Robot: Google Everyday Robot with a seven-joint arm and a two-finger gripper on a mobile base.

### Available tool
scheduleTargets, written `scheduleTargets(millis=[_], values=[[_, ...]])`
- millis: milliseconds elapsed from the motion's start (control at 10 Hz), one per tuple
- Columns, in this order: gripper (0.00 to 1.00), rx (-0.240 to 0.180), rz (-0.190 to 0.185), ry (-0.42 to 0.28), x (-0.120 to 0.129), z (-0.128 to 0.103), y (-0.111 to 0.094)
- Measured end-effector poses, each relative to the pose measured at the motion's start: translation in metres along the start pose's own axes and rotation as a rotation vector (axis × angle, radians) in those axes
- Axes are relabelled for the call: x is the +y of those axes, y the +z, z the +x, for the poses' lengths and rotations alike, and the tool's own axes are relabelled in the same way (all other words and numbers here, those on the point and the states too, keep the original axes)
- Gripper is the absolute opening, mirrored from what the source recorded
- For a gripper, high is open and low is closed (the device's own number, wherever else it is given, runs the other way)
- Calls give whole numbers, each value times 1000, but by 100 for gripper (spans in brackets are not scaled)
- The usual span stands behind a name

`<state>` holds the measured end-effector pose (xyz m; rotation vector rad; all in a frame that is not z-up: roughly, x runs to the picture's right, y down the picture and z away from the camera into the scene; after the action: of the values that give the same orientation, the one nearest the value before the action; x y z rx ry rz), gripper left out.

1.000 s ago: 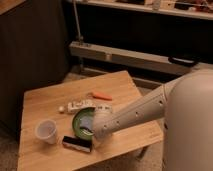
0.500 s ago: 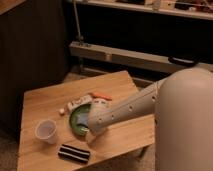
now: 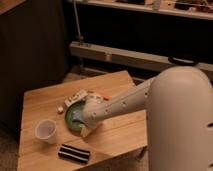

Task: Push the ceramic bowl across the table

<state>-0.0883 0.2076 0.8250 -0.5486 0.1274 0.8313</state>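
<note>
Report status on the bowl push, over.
Gripper down at the green bowl's near edge, arm covering its right half. Bowl mid-table. White cup left, striped block in front, both apart.

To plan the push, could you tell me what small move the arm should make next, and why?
Probably keep nudging toward the table's far edge: the gripper sits on the ceramic bowl's near side, which lies mid-table with small items just behind it.

Dim, warm light on the wood, darkness behind.
Light falls from above onto the table (image 3: 116,83) and the pale arm (image 3: 175,100), whose top glows; the far left is almost black. The gripper (image 3: 84,126) sits shaded over the bowl (image 3: 72,114), right of the faintly bright cup (image 3: 46,131).
</note>
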Motion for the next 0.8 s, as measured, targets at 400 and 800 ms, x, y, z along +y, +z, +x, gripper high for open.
scheduleTargets(millis=[400, 800], values=[[80, -15, 20, -49, -3, -47, -4], [80, -26, -23, -75, -4, -95, -3]])
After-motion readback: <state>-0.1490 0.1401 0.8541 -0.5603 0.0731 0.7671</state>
